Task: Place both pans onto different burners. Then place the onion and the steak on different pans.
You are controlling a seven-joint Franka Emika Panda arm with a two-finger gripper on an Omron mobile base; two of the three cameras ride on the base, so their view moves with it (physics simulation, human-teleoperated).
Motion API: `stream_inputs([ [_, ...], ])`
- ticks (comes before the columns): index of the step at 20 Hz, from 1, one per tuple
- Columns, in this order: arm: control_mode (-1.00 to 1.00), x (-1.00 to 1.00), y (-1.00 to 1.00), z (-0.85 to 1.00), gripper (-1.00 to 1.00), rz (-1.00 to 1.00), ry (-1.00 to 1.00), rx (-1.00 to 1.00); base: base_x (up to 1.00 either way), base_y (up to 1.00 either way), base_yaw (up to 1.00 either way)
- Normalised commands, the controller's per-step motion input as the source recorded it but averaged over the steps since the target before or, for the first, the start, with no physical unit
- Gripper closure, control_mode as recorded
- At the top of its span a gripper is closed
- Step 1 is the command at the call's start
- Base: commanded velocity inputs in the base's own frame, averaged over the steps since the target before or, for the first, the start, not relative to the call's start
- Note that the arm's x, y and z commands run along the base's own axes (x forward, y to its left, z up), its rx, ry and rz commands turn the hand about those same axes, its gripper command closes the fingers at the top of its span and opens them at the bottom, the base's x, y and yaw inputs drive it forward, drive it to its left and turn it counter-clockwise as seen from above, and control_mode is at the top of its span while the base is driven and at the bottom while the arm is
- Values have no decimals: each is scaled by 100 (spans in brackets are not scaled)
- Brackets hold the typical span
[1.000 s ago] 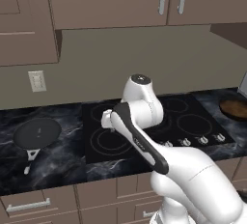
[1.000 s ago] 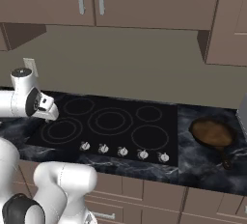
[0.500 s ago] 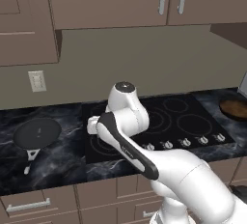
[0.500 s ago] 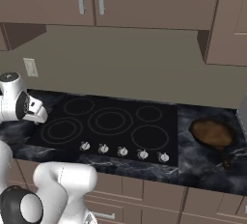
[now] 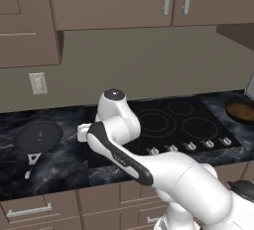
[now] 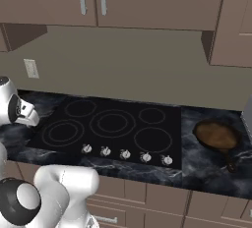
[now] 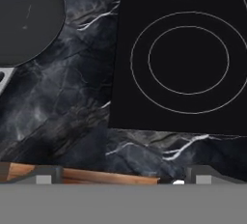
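Your gripper [image 7: 123, 172] hangs with its jaws spread wide, holding nothing, above the dark marble counter [image 7: 67, 102] beside the cooktop [image 7: 183, 54].
The dark grey pan [image 5: 38, 136] sits on the counter left of the cooktop; the brown pan [image 6: 215, 134] sits on the counter to its right, both off the burners [image 6: 113, 123].

Dark pan [image 5: 38, 135] left of cooktop [image 5: 168, 125], brown pan [image 6: 216, 134] right

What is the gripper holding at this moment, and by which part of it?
Nothing is held. The gripper is open, with only dark counter and a brown strip between its fingertips; the dark pan lies apart on the counter.
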Motion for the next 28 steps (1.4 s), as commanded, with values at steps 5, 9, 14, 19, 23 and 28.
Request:
stream_inputs([
  [5, -100, 6, 42, -14, -100, 0, 0, 0, 0, 0, 0],
  [9, -100, 3, 41, -10, -100, 0, 0, 0, 0, 0, 0],
  [14, -100, 7, 42, -8, -100, 0, 0, 0, 0, 0, 0],
  [19, -100, 5, 37, -1, -100, 0, 0, 0, 0, 0, 0],
  [23, -100, 6, 35, -1, -100, 0, 0, 0, 0, 0, 0],
  [28, -100, 6, 38, -5, -100, 0, 0, 0, 0, 0, 0],
])
